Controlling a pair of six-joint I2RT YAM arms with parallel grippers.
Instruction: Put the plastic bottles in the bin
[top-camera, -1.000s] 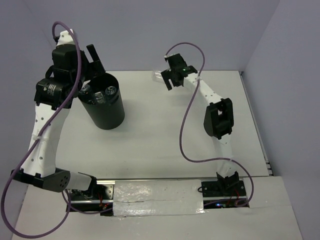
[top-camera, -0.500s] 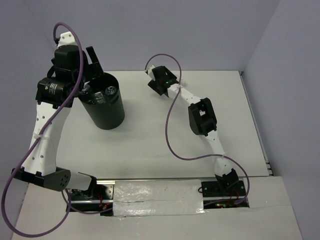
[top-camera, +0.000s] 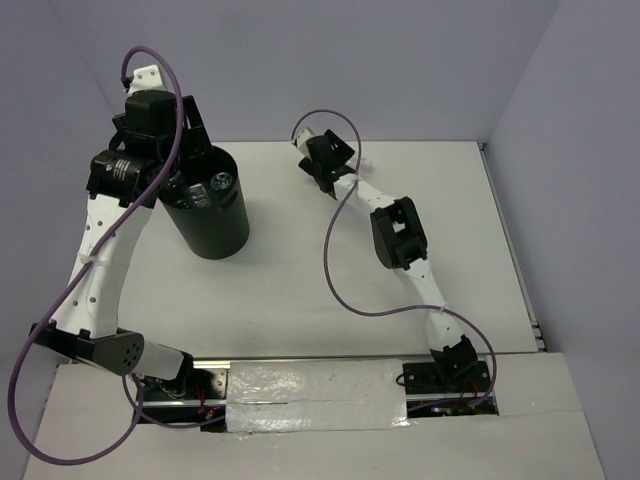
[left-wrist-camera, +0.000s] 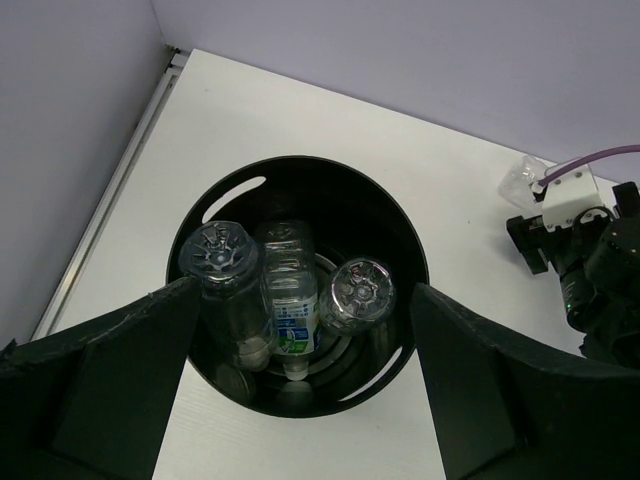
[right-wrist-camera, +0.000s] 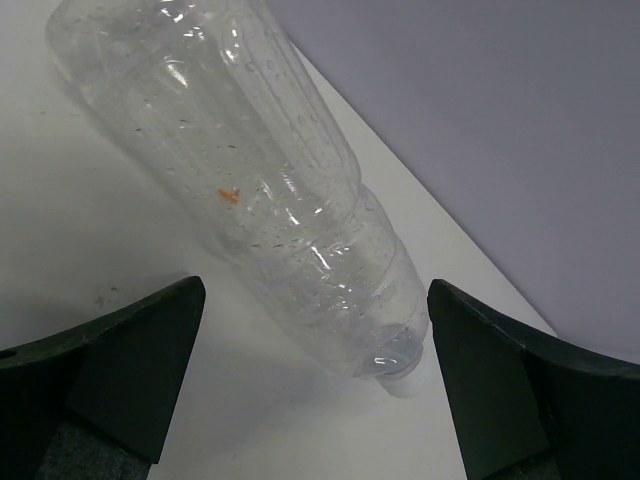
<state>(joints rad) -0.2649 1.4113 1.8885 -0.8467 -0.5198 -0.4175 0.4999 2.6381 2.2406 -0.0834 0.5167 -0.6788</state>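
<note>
The black bin (top-camera: 210, 215) stands at the left of the table. In the left wrist view the bin (left-wrist-camera: 400, 250) holds three clear bottles: one at the left (left-wrist-camera: 215, 255), one with a blue-green label (left-wrist-camera: 290, 315) and one at the right (left-wrist-camera: 357, 293). My left gripper (top-camera: 186, 130) hangs open and empty above the bin's rim (left-wrist-camera: 300, 400). A fourth clear bottle (right-wrist-camera: 250, 170) with a white cap lies on the table at the back. My right gripper (top-camera: 318, 163) is open just behind its cap end (right-wrist-camera: 315, 400), not touching it. This bottle also shows in the left wrist view (left-wrist-camera: 522, 180).
The back wall runs close behind the lying bottle. The left wall and the table's left edge (left-wrist-camera: 110, 200) are close to the bin. The purple cable (top-camera: 345, 240) of the right arm loops over the middle of the table.
My right arm has swung left and folded, bringing its gripper down over the lying bottle. My left gripper has shifted only slightly above the bin and stayed open.
</note>
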